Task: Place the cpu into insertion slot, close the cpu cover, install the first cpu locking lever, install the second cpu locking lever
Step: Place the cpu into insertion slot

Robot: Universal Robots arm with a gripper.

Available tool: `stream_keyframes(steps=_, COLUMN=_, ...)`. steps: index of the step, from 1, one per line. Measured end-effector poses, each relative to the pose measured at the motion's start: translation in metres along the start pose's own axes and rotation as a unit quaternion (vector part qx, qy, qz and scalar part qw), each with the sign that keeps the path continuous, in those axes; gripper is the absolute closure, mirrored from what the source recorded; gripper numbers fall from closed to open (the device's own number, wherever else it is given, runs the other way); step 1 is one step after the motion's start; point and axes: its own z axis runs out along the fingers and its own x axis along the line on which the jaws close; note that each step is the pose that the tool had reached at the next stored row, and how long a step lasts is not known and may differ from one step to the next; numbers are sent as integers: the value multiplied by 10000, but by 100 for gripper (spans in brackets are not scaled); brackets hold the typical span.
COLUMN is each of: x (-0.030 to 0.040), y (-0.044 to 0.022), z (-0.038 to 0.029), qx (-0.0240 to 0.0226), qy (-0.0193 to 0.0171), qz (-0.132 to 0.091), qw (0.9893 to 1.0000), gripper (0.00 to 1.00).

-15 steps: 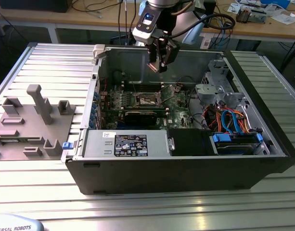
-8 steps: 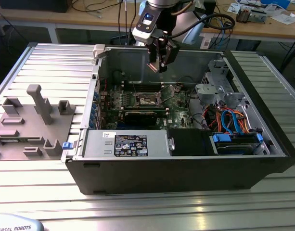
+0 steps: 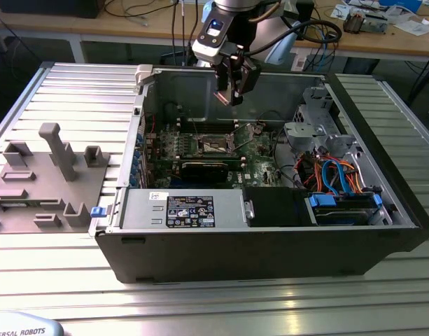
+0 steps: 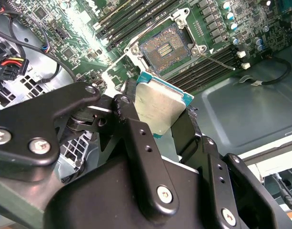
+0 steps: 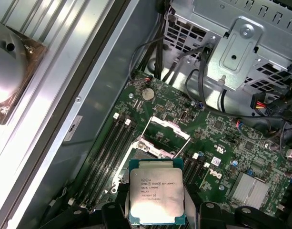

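In both wrist views my gripper (image 4: pixel 157 117) (image 5: pixel 157 212) is shut on the cpu (image 4: pixel 161 106) (image 5: pixel 156 191), a square chip with a silver top, its black fingers (image 4: pixel 129 117) pressing two opposite edges. In the exterior view the gripper (image 3: pixel 228 96) hangs inside the open computer case, well above the green motherboard (image 3: pixel 256 164). The insertion slot (image 4: pixel 166 49) (image 3: pixel 215 145) lies bare below, its gold contact field showing. The cpu cover (image 5: pixel 170 125) stands swung up beside it. A thin locking lever (image 4: pixel 217 59) sticks out past the socket. In the first wrist view the chip hides part of the slot.
Long memory slots (image 5: pixel 107 148) flank the socket. A silver drive cage (image 3: pixel 312 119) and blue and orange cables (image 3: pixel 333 171) fill the case on the exterior view's right. The power supply (image 3: pixel 179 210) sits along the front wall. A grey parts fixture (image 3: pixel 46 175) lies outside on the exterior view's left.
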Motion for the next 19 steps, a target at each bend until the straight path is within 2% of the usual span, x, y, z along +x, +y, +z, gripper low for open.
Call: stream_keyframes(steps=19, x=0, y=0, z=4, qx=-1, qy=-5, qz=72, qw=10000, gripper=46)
